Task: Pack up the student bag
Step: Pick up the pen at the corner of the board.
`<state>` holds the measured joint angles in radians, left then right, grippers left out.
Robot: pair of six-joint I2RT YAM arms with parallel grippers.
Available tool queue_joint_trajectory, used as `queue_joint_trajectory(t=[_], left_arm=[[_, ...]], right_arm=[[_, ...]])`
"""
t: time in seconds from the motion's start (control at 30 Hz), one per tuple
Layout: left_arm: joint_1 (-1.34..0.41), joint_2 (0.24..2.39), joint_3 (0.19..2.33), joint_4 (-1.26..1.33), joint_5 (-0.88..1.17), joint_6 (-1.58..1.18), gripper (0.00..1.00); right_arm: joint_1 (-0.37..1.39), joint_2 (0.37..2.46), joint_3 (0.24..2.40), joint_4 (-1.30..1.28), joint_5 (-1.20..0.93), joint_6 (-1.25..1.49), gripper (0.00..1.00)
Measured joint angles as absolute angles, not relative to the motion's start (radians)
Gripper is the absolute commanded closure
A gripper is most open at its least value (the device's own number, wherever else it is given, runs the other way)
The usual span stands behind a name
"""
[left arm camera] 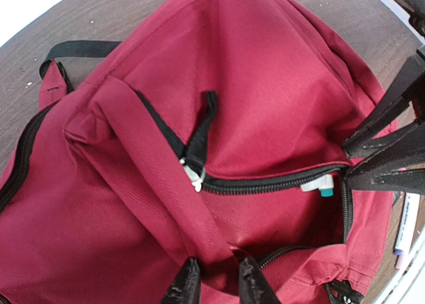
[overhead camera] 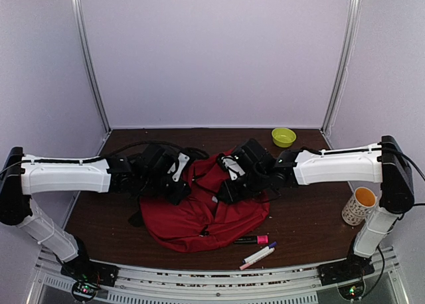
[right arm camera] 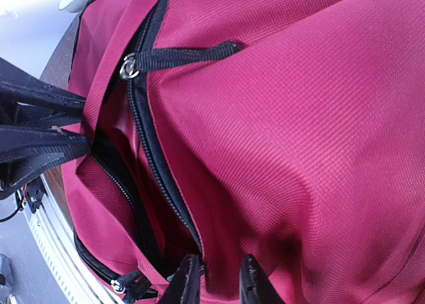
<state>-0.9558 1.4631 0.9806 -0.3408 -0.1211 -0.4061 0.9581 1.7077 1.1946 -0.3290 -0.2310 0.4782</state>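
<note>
A dark surface is enclosed by lilac walls. The student bag is laid centrally, long axis from 9 to 3 o'clock, opening upward. The left gripper and right gripper are seen slightly parted, empty.

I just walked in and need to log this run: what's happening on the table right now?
Both arms are bent over the student bag, which lies mid-table. The left gripper and the right gripper sit at its unzipped pocket, jaws slightly apart. A white pen with a teal end shows inside the pocket. Three markers lie on the table near the bag, not yet packed.
</note>
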Motion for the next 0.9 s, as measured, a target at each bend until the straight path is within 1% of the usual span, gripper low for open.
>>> queue_joint_trajectory(t=[0.23, 0.67, 0.9], left_arm=[[-0.971, 1.464, 0.976, -0.337, -0.11, -0.407, 0.76], [-1.032, 1.484, 0.925, -0.33, -0.095, -0.444, 0.76], [-1.072, 1.484, 0.921, -0.326, -0.097, -0.469, 0.75]], right_arm=[[0.958, 1.707, 1.205, -0.342, -0.23, 0.477, 0.74], [0.958, 1.704, 1.206, -0.347, -0.228, 0.477, 0.72], [0.958, 1.68, 1.206, -0.352, -0.228, 0.479, 0.68]])
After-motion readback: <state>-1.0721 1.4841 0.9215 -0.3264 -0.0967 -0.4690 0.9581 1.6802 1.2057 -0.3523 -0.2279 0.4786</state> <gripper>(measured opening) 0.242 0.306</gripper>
